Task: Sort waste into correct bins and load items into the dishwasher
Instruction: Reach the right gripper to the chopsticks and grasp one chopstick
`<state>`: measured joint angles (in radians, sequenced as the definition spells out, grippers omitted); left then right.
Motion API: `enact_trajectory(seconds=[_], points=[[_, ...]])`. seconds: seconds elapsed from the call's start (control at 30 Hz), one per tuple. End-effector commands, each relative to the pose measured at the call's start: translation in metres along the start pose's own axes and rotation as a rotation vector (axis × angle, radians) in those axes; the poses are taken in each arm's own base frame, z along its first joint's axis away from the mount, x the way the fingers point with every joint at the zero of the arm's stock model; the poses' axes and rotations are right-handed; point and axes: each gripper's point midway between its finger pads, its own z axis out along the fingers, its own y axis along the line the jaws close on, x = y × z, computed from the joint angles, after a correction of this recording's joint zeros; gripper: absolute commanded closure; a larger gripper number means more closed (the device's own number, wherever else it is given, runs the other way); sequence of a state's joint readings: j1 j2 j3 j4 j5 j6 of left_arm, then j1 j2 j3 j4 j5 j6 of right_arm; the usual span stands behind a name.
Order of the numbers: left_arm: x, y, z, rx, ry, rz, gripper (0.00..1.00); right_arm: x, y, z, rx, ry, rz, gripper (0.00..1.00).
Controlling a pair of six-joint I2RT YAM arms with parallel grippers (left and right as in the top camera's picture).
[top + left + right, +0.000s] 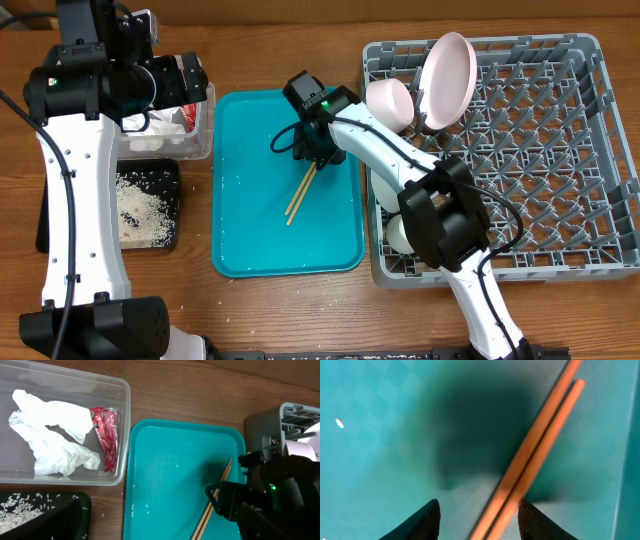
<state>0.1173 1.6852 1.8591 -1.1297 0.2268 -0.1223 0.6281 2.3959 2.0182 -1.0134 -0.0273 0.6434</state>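
Two wooden chopsticks (299, 196) lie side by side on the teal serving tray (250, 230). My right gripper (313, 160) is open just above their upper end. In the right wrist view the chopsticks (540, 445) run between its fingertips (480, 520), nearer the right finger. My left gripper (185, 80) is open and empty over the clear tub (208, 125). The tub holds the crumpled white napkin (50, 435) and the red-and-white wrapper (107, 435). The black tray (177, 200) holds rice (140, 205). The pink plate (447, 80) and pink bowl (390, 102) stand in the grey dish rack (560, 150).
A few loose rice grains (147, 506) lie on the teal tray (170, 460). A pale round item (398, 233) sits at the rack's front left, partly hidden by my right arm. The rack's left wall stands close beside the teal tray.
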Motion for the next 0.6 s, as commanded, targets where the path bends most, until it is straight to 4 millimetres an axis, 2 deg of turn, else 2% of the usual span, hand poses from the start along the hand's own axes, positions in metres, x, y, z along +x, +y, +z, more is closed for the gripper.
enact_trajectory(seconds=[0.0, 0.23, 0.57], points=[[-0.002, -0.003, 0.000, 0.000, -0.007, 0.018, 0.00, -0.001, 0.001, 0.001, -0.008, -0.005, -0.005, 0.48], [-0.002, -0.003, 0.000, 0.000, -0.007, 0.018, 0.00, -0.013, 0.008, -0.010, -0.033, -0.036, -0.080, 0.49], [-0.002, -0.003, 0.000, 0.000, -0.007, 0.018, 0.00, -0.015, 0.010, -0.009, -0.038, -0.045, -0.087, 0.49]])
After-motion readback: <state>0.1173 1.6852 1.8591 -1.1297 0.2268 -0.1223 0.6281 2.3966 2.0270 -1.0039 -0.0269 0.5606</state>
